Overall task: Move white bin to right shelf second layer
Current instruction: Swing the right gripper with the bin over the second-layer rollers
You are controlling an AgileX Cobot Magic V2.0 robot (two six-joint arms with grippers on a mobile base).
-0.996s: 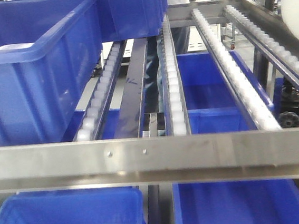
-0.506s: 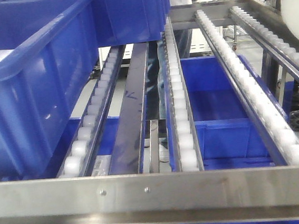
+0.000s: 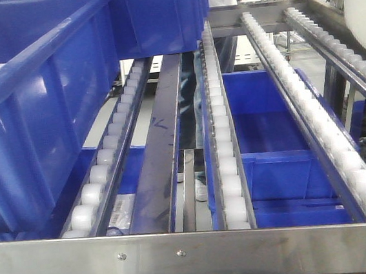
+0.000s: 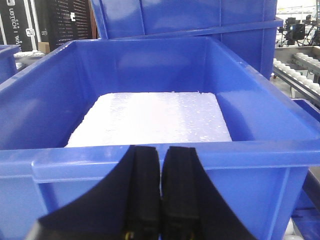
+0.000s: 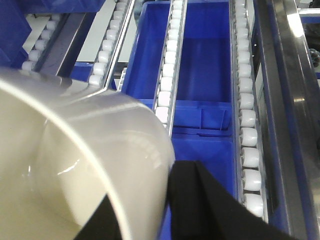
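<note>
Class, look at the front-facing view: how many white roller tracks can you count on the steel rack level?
4: one roller track beside the blue crate at left, one at centre, one right of centre, one along the right edge. Others may sit hidden under the crate.

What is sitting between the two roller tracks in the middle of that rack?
Nothing on that level: between the roller tracks the front view shows an open gap, with a blue crate on the level below.

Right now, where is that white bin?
In the right wrist view the white bin fills the lower left, held by the right hand above the roller tracks and blue crates below.
</note>
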